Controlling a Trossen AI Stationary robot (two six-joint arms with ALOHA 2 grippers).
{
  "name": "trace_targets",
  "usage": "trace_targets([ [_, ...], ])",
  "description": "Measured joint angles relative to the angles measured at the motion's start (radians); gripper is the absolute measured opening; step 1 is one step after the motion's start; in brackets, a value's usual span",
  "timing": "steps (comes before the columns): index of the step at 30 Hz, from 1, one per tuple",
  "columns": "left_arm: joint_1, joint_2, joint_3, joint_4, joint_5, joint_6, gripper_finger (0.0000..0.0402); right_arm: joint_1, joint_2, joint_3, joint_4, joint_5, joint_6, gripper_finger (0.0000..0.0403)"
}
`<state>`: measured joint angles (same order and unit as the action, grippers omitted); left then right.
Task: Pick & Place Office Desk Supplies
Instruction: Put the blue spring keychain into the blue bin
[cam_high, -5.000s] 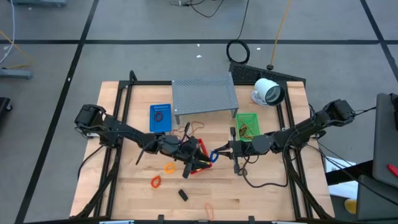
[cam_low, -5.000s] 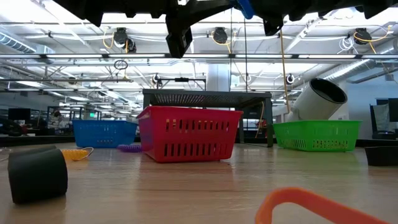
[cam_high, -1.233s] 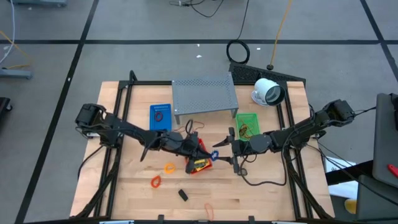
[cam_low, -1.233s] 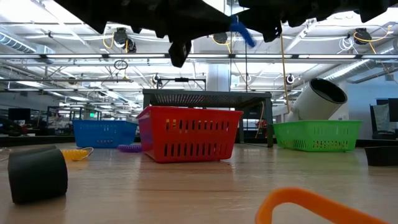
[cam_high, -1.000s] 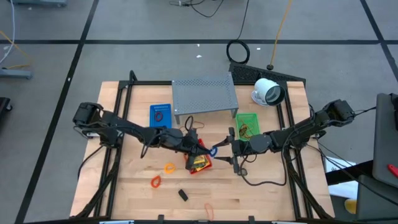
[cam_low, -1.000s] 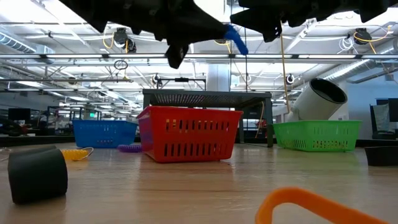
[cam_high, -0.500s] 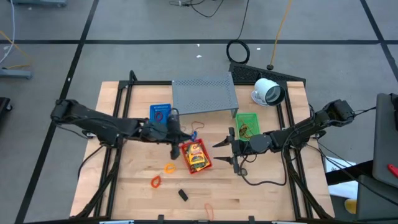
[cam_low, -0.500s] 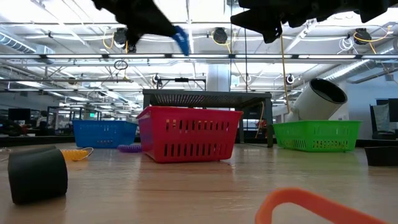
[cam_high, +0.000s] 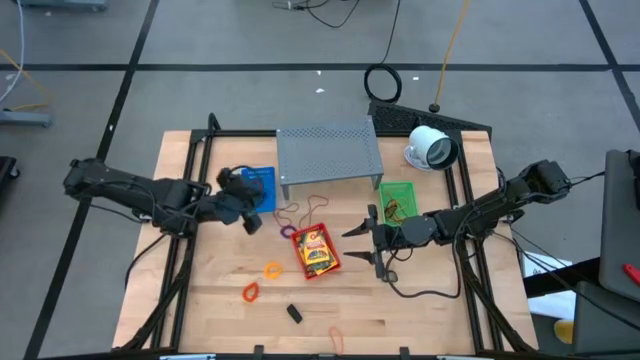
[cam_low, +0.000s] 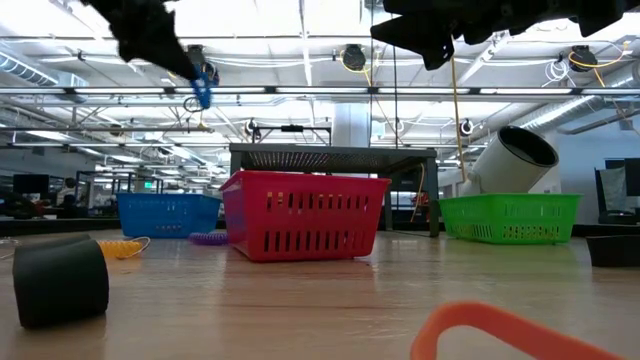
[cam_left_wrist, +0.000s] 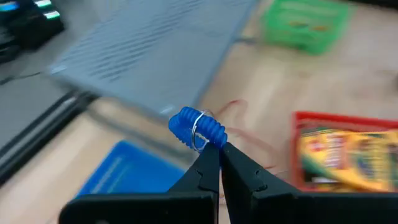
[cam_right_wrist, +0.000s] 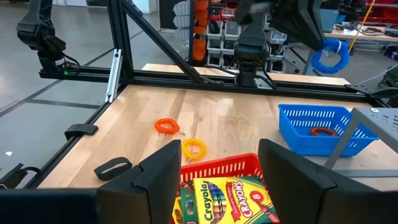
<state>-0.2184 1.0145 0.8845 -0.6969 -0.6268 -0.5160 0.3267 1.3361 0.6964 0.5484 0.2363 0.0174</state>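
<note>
Blue coiled band (cam_left_wrist: 198, 129) pinched in my left gripper (cam_left_wrist: 219, 151), raised near the blue basket (cam_high: 258, 185) | my right gripper (cam_high: 364, 246) spread wide beside the red basket (cam_high: 315, 250) of crayons (cam_right_wrist: 215, 199) | that basket and a purple coil between them.

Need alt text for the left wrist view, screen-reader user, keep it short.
The left hand is shut on a blue coiled loop, held up above the wooden table. Beyond it lie a blue basket, the grey perforated shelf, a green basket and a red basket holding a crayon box.
</note>
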Motion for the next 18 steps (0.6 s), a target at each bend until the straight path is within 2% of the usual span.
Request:
trace_targets([
  [6, 0.000, -0.008, -0.011, -0.199, -0.094, -0.170, 0.0005, 0.000, 0.000, 0.000, 0.000, 0.003, 0.005, 0.0203],
  [18, 0.062, -0.008, -0.139, -0.160, -0.106, -0.201, 0.0015, 0.000, 0.000, 0.000, 0.000, 0.029, 0.005, 0.0200],
])
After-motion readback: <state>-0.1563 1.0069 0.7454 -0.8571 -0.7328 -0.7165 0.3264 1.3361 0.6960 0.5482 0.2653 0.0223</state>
